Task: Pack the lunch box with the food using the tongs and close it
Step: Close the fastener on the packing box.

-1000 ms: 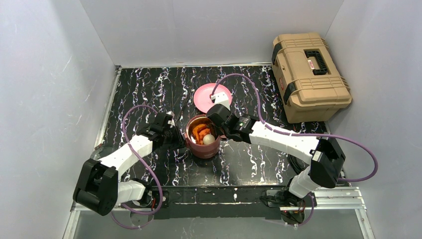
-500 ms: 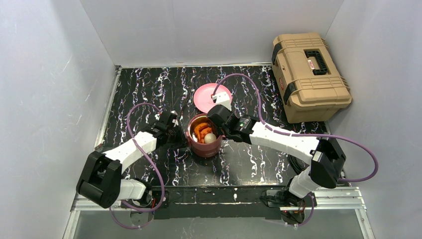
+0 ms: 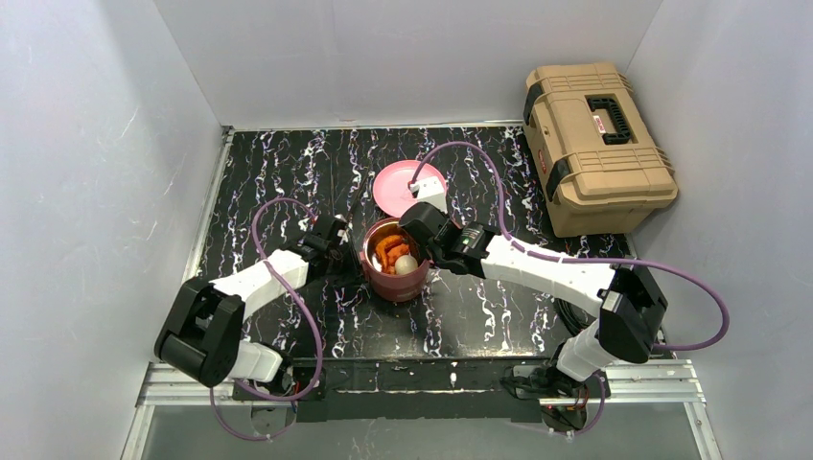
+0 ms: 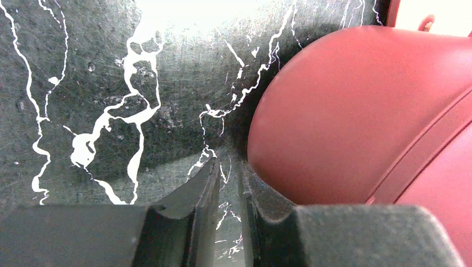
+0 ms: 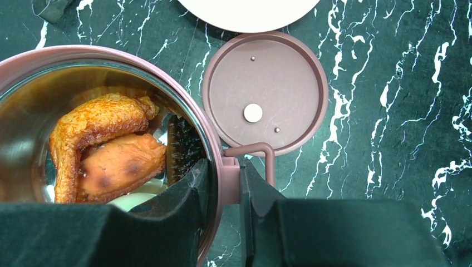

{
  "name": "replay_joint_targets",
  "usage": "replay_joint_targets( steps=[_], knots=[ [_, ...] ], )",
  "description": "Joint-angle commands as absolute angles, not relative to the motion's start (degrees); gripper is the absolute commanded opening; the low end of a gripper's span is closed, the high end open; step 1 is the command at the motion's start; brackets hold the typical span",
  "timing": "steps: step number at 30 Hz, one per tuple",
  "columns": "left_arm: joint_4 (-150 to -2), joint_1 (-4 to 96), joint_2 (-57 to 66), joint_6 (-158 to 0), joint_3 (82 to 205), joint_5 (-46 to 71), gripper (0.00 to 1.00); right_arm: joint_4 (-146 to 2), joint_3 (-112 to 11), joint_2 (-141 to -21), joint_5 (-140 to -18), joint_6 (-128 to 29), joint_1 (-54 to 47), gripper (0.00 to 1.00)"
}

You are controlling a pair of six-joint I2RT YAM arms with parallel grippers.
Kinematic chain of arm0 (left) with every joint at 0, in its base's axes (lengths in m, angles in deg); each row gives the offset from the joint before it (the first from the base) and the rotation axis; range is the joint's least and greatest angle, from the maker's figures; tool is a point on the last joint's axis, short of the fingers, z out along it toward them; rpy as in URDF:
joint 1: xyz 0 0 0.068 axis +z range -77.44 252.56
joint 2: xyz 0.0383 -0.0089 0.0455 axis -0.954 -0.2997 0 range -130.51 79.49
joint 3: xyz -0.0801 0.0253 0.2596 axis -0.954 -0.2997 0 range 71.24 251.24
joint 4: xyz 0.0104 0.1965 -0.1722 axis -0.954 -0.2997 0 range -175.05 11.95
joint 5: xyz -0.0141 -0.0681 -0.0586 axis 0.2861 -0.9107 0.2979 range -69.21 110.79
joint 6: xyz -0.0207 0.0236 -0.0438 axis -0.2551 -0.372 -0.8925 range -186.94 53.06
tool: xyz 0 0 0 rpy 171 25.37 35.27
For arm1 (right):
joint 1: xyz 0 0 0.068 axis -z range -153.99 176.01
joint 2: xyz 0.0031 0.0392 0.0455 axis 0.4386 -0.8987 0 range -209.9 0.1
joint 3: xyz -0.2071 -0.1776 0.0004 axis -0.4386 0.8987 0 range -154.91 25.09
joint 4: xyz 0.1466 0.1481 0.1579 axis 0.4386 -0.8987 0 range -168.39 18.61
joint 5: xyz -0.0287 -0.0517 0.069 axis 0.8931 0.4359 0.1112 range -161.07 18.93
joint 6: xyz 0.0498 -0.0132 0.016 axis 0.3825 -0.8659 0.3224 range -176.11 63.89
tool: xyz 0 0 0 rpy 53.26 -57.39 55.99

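Clamping the lunch box [image 5: 111, 61] rim, right hand [image 5: 222, 189]; left hand [image 4: 227, 189] nearly together, empty.

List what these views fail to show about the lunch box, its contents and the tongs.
- Lunch box base: top view, hidden by its own wall.
- Food underneath: right wrist view, covered by upper pieces and a right finger.
- Tongs: top view, too thin to confirm.
- Lid handle: none visible.
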State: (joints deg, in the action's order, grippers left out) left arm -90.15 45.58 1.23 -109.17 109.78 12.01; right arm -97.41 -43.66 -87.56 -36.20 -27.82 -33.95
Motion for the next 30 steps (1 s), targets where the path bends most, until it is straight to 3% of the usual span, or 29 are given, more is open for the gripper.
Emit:
replay_joint_targets(
  steps=[1,30],
  knots=[
    [-78.75,43.66,1.17,-112.84,114.63,7.43,0.18,-99.05,-40.57,-91.11,-45.08,-26.08,-35.47,0.01],
    [-75.22,42.06,-5.97,-110.64,119.53,6.32,0.16,-98.9,-40.04,-92.29,-46.85,-26.52,-35.51,0.01]
  ],
)
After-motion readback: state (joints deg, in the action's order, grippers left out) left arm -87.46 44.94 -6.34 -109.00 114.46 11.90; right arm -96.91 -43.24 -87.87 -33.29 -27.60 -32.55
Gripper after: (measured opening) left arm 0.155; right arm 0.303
